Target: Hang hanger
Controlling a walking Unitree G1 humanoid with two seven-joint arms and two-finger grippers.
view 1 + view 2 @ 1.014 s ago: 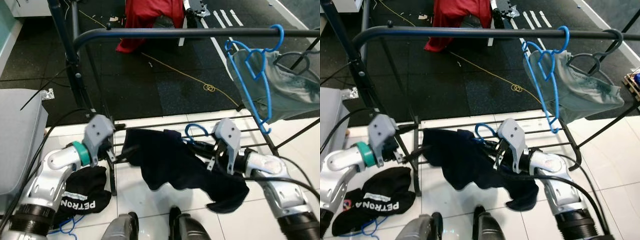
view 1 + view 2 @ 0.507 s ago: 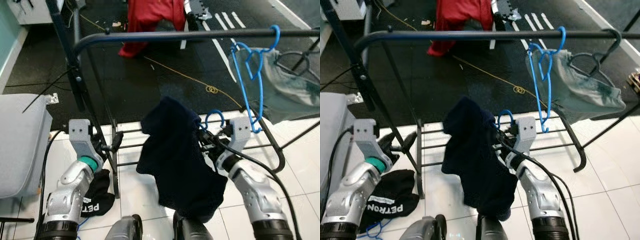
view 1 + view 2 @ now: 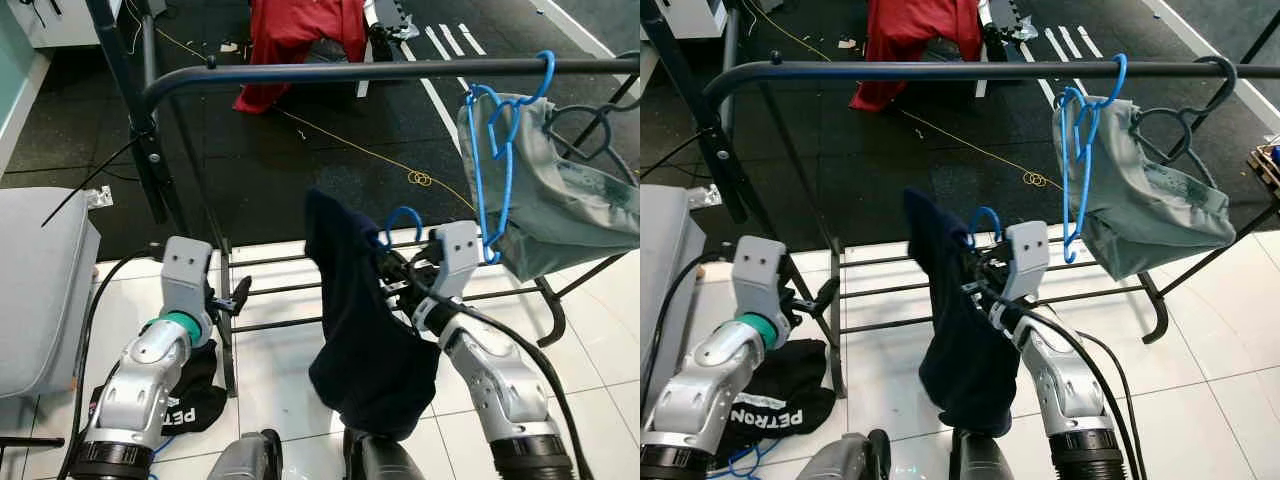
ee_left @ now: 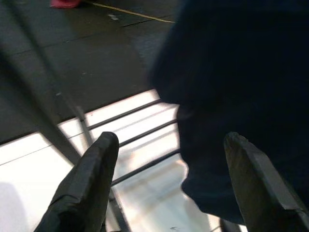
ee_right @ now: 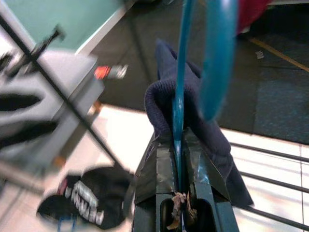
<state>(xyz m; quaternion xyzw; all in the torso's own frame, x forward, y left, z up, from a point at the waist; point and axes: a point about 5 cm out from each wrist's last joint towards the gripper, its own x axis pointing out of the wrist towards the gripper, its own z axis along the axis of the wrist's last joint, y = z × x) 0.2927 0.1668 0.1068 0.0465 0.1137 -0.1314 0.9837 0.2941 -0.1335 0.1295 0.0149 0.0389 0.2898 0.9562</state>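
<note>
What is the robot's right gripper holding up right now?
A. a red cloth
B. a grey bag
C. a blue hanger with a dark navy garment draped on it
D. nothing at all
C: the right gripper is shut on the stem of the blue hanger, and the dark navy garment hangs from it below the rail.

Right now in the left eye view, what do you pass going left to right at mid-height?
Grey cushion → left gripper → navy garment → right gripper → grey garment.
</note>
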